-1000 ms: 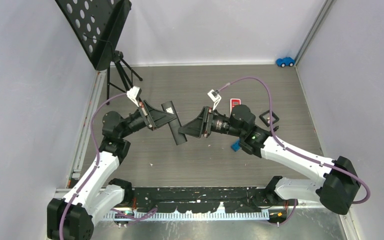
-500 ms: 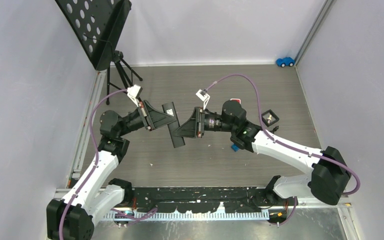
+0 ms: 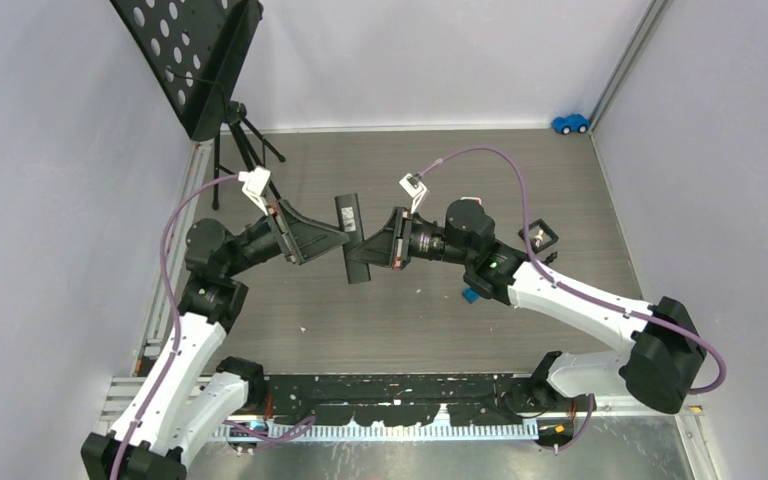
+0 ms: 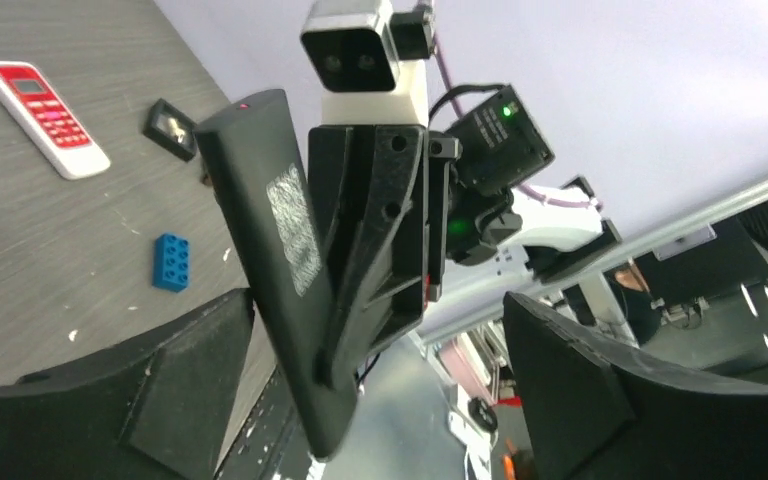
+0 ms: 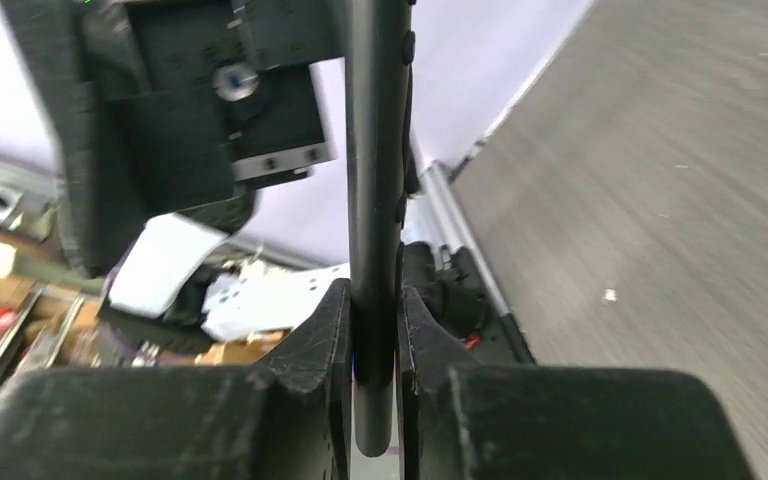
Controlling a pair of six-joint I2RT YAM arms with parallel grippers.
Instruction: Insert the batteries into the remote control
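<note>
Now that my right gripper has clamped the black remote and my left gripper has sprung open, the handover looks done, freeing the left for loading

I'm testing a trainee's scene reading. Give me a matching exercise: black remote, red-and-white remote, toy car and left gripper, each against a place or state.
1. black remote
2. red-and-white remote
3. toy car
4. left gripper

A. open
B. far right corner
C. lying flat, buttons up
D. clamped in the right gripper

Pairs: 1-D, 2-C, 3-B, 4-A
</note>
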